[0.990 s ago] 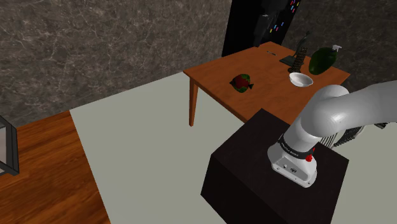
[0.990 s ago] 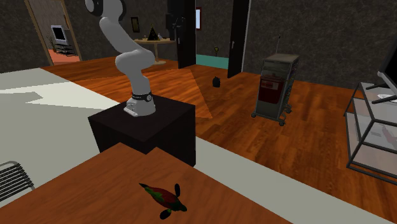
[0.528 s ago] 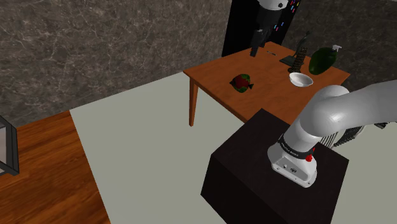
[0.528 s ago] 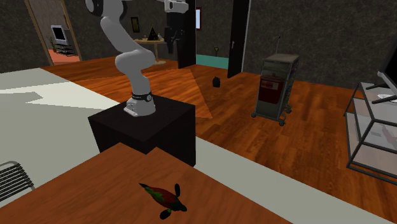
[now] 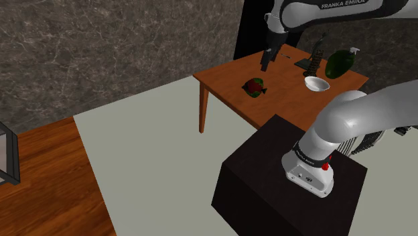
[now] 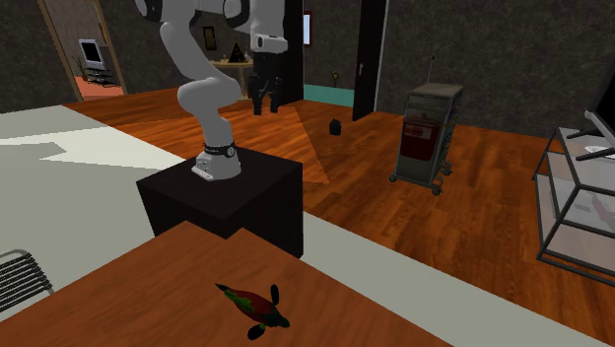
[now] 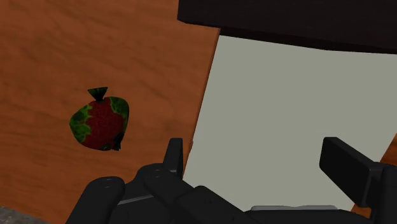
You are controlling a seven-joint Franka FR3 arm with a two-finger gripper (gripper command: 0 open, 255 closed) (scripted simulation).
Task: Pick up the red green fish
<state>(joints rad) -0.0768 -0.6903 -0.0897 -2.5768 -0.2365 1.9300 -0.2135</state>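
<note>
Misalignment is the main risk here. The gripper [image 5: 266,62] is hanging over the edge of the brown table [image 5: 228,77] with its fingers [image 7: 174,156] standing wide apart and holding nothing. The gap between them is facing the pale floor [image 7: 267,95] rather than the red and green fish [image 7: 100,121]. A straight descent from this pose would be closing on air, or one finger would be striking the table's edge. The fish is looking low and rounded, so a shallow or off-centre pinch could be pushing it along the wood instead of clasping it. How high the fingers are hanging is hard to judge; probably well above. The fish is lying flat on the table, outside the gap, off to the side of one finger and well apart from it.
</note>
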